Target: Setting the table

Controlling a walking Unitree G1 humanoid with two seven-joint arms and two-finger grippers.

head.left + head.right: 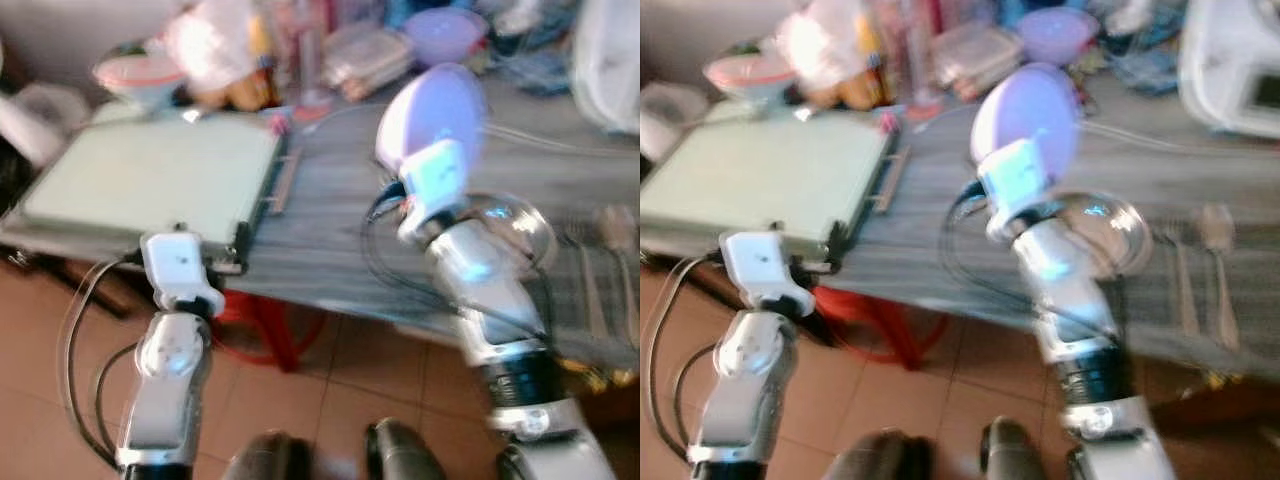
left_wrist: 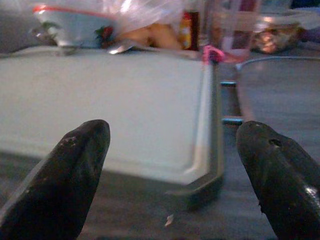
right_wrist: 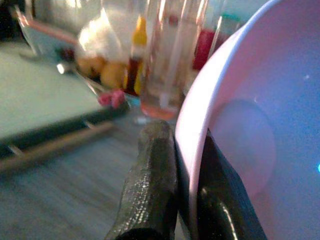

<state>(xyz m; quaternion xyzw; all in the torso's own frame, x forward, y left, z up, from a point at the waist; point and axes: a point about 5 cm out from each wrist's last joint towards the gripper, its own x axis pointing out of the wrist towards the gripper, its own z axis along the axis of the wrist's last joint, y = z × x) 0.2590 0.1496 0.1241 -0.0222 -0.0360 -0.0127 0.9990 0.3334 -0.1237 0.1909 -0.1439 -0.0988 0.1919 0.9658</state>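
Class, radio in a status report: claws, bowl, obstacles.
Right claw shut on lilac bowl, held above grey table. Left claw open, facing pale green tray. Metal bowl beneath right arm.

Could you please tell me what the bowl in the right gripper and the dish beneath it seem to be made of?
The lavender bowl, pinched at its rim by the right gripper, looks like plastic or melamine: opaque, smooth, softly glossy. The shiny dish on the table looks like metal, with a silvery rim and bright glints.

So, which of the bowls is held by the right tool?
The pale purple bowl, tilted on edge above the grey table, its rim pinched by the right tool. The metal bowl rests on the table.
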